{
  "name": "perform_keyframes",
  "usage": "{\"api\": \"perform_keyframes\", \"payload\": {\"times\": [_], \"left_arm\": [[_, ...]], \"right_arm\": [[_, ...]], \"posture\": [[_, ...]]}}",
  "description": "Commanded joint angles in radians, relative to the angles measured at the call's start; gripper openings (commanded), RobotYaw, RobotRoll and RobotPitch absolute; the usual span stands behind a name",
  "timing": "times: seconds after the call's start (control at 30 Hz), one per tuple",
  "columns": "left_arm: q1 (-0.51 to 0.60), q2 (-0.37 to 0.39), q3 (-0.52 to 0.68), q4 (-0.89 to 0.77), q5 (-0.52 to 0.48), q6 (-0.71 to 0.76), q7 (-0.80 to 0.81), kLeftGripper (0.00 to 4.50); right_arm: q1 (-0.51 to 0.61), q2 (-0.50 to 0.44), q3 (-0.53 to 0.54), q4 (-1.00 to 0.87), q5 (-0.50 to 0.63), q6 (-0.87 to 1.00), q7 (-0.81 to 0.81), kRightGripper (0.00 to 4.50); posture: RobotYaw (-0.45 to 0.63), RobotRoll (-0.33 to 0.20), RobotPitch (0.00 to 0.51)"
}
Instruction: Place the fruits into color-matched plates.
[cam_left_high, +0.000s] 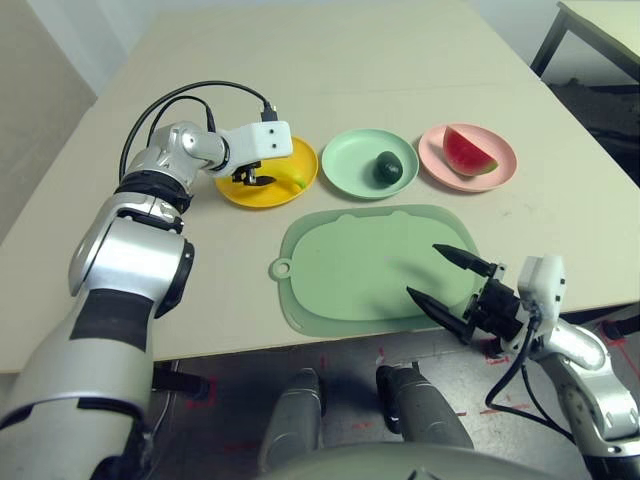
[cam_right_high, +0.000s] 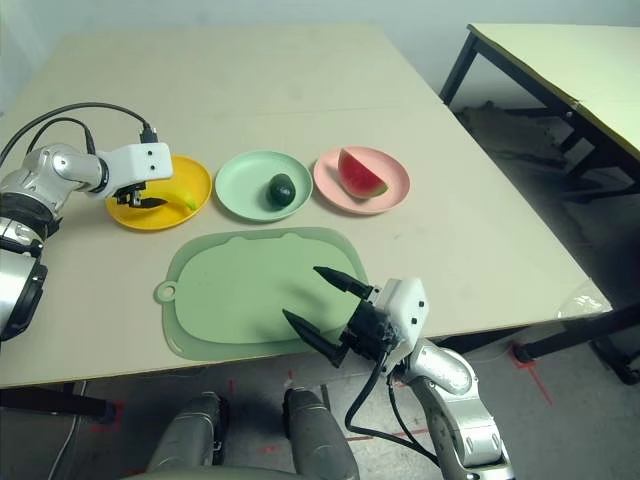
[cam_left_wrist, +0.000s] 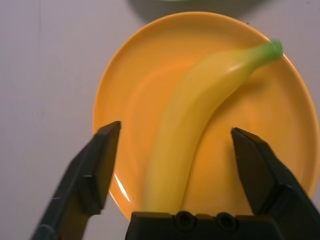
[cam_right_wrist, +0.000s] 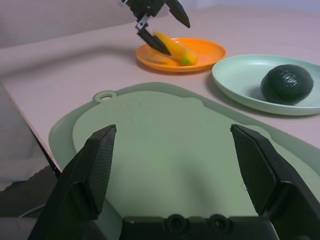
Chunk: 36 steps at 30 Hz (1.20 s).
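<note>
The yellow banana (cam_left_wrist: 200, 100) lies in the yellow-orange plate (cam_left_high: 262, 198) at the back left. My left gripper (cam_left_wrist: 176, 128) hangs just above it, open, one finger on each side of the banana. The dark green avocado (cam_left_high: 388, 167) rests in the mint green plate (cam_left_high: 350, 160) in the middle. On the pink plate (cam_left_high: 435, 150) to the right sits the red watermelon wedge (cam_left_high: 468, 152). My right gripper (cam_left_high: 424, 270) is open with nothing in it, low over the near right corner of the cutting mat.
A pale green cutting mat (cam_left_high: 350, 265) lies in front of the plates, close to the table's front edge. A black cable (cam_left_high: 160, 105) loops over my left wrist. A second table (cam_right_high: 560, 60) stands off to the right.
</note>
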Motion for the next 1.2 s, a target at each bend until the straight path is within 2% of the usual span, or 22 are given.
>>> {"api": "perform_keyframes", "payload": {"times": [0.03, 0.17, 0.23, 0.4, 0.47, 0.57, 0.67, 0.77, 0.87, 0.97, 1.2], "left_arm": [[-0.007, 0.017, 0.019, 0.011, 0.011, 0.004, 0.013, 4.46], [-0.030, 0.037, 0.047, 0.005, -0.005, -0.014, 0.002, 4.46], [-0.033, 0.049, 0.092, 0.000, -0.046, -0.022, -0.028, 4.46], [0.004, 0.105, 0.279, -0.019, -0.224, 0.005, -0.139, 4.46], [0.042, 0.143, 0.361, -0.029, -0.299, 0.030, -0.161, 4.46], [0.114, 0.181, 0.499, -0.053, -0.432, 0.086, -0.186, 4.46], [0.216, 0.197, 0.637, -0.093, -0.570, 0.134, -0.188, 4.46], [0.318, 0.193, 0.726, -0.156, -0.663, 0.163, -0.179, 4.46], [0.454, 0.156, 0.806, -0.268, -0.755, 0.186, -0.146, 4.46], [0.592, 0.087, 0.876, -0.383, -0.819, 0.185, -0.037, 4.46], [0.897, -0.097, 0.917, -0.762, -0.887, 0.238, 0.174, 4.46]], "right_arm": [[-0.008, 0.000, -0.013, -0.009, 0.024, 0.016, -0.014, 4.50], [-0.020, -0.010, -0.019, 0.000, 0.034, 0.020, -0.009, 4.50], [-0.011, -0.021, -0.041, -0.013, 0.055, 0.030, -0.008, 4.50], [0.059, -0.090, -0.194, -0.069, 0.167, 0.083, -0.011, 4.50], [0.064, -0.127, -0.291, -0.041, 0.212, 0.100, -0.011, 4.50], [0.021, -0.171, -0.416, 0.069, 0.250, 0.106, -0.015, 4.50], [-0.090, -0.207, -0.518, 0.284, 0.244, 0.069, -0.021, 4.50], [-0.187, -0.242, -0.564, 0.478, 0.208, 0.023, -0.013, 4.50], [-0.312, -0.278, -0.576, 0.727, 0.141, -0.059, -0.033, 4.50], [-0.414, -0.300, -0.555, 0.912, 0.092, -0.124, -0.007, 4.50], [-0.583, -0.315, -0.522, 1.280, -0.006, -0.284, 0.008, 4.50]], "posture": [[-0.19, 0.000, 0.128], [-0.17, 0.000, 0.130], [-0.17, 0.000, 0.133], [-0.18, 0.000, 0.142], [-0.18, 0.000, 0.146], [-0.16, 0.000, 0.150], [-0.13, 0.000, 0.152], [-0.08, 0.000, 0.158], [-0.03, 0.000, 0.172], [-0.01, 0.000, 0.179], [0.03, 0.000, 0.214]]}}
